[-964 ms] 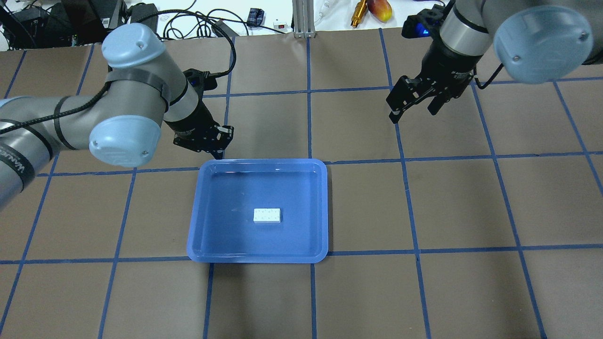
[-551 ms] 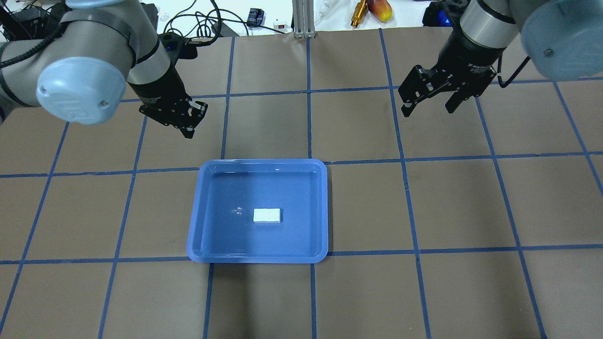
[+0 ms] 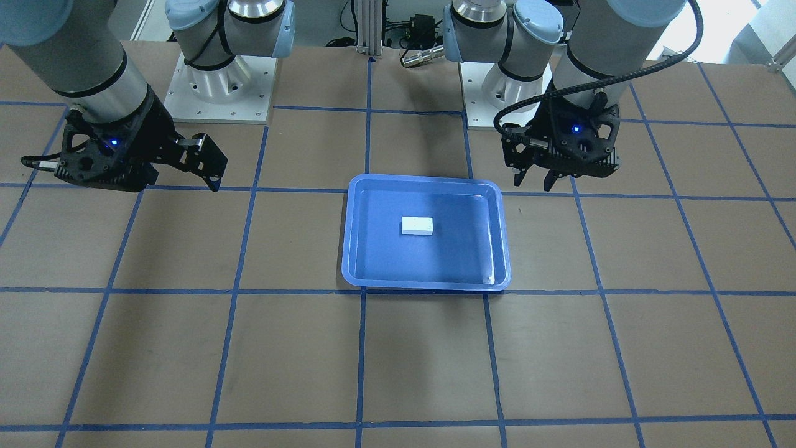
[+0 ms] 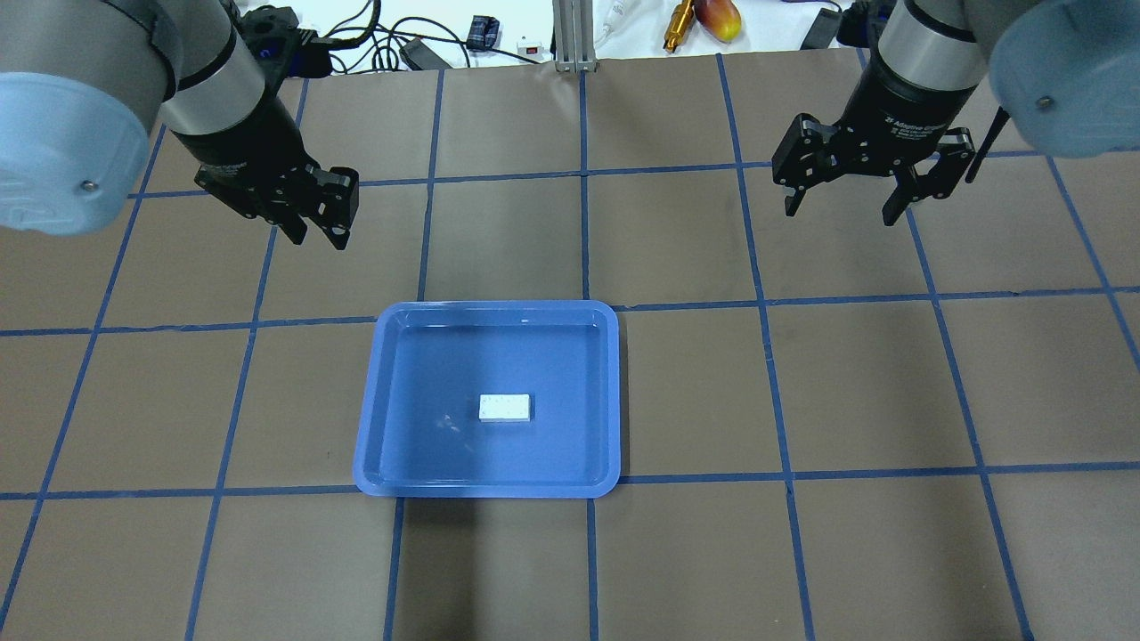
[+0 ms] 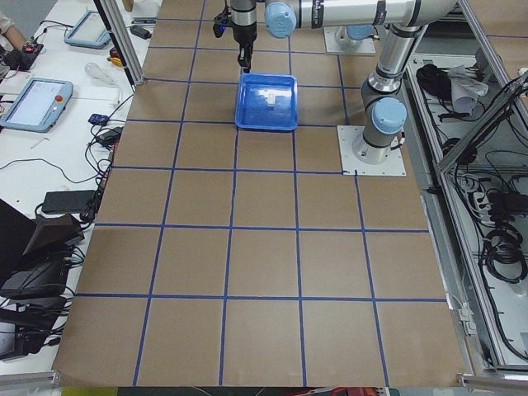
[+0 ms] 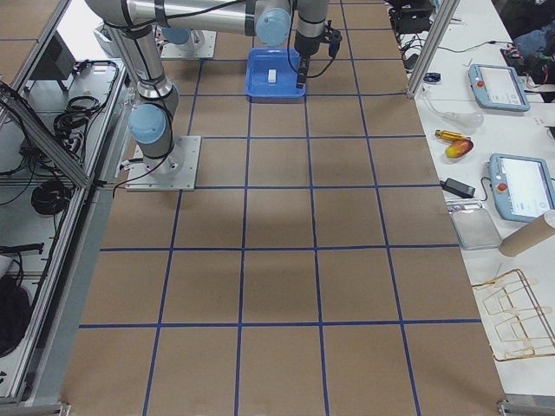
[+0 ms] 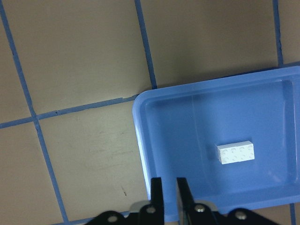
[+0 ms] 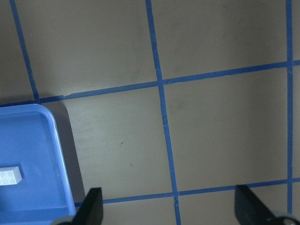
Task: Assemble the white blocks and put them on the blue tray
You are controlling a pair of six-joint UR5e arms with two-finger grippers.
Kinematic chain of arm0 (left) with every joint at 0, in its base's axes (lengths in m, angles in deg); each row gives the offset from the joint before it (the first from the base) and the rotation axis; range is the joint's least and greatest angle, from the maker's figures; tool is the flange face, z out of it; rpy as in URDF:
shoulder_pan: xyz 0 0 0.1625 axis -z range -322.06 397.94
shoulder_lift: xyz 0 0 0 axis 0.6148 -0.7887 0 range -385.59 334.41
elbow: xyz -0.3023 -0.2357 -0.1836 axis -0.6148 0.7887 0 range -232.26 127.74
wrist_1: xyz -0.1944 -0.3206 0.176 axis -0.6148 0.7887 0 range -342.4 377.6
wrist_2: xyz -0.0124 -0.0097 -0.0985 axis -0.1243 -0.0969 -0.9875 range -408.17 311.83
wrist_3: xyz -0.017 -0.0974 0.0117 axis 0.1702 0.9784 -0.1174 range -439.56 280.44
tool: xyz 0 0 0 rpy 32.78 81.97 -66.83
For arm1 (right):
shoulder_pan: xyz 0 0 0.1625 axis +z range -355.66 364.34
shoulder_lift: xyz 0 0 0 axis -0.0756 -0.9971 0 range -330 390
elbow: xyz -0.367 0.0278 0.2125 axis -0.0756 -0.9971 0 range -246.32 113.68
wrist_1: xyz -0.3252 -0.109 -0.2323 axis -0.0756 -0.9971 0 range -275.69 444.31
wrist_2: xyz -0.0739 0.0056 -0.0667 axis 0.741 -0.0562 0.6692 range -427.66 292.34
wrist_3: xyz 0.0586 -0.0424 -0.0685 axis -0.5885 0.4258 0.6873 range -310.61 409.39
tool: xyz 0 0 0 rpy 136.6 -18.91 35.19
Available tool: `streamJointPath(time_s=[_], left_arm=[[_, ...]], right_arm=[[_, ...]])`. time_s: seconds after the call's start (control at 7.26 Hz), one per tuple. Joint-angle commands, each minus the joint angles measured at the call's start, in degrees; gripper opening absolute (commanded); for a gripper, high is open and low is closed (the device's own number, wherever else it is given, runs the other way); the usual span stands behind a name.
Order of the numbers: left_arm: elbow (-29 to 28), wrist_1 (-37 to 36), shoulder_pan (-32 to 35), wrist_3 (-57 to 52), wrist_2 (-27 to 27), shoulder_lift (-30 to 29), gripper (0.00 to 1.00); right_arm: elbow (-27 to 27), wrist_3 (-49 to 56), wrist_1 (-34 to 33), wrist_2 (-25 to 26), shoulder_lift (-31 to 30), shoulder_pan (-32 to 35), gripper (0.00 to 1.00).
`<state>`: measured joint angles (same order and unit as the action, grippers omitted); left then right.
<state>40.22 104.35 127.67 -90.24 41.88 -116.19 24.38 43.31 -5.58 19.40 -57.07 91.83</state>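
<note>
One white studded block [image 4: 506, 407] lies flat near the middle of the blue tray [image 4: 485, 308]. It also shows in the front view [image 3: 417, 225] and in both wrist views [image 7: 236, 153] [image 8: 9, 176]. My left gripper [image 4: 319, 239] hangs above the table beyond the tray's far left corner. Its fingers [image 7: 157, 187] stand partly open and hold nothing. My right gripper [image 4: 840, 214] is wide open and empty, above the table far to the right of the tray. No other white block is in view.
Brown paper with a blue tape grid covers the table. Cables, a red and yellow object [image 4: 718, 18] and a brass piece [image 4: 679, 25] lie past the far edge. The two arm bases [image 3: 217, 93] [image 3: 497, 93] stand behind the tray.
The left gripper has drawn away from the tray's far left corner, going left and farther back. The right gripper has shifted right and turned. The block and tray have not moved.
</note>
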Motion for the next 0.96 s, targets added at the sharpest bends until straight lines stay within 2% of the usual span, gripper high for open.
streamJointPath(time_s=[0.0,0.41,0.83], left_arm=[[0.3,0.0,-0.2,0.0,-0.6,0.3,1.0],[0.3,1.6,0.5,0.5,-0.2,0.8,1.0],[0.2,2.2,0.6,0.8,-0.5,1.7,1.0]], right_arm=[[-0.2,-1.2,1.6,0.5,-1.9,0.2,1.0],[-0.1,-1.2,1.5,2.6,-2.9,0.2,1.0],[-0.1,-0.4,1.5,1.8,-2.9,0.2,1.0]])
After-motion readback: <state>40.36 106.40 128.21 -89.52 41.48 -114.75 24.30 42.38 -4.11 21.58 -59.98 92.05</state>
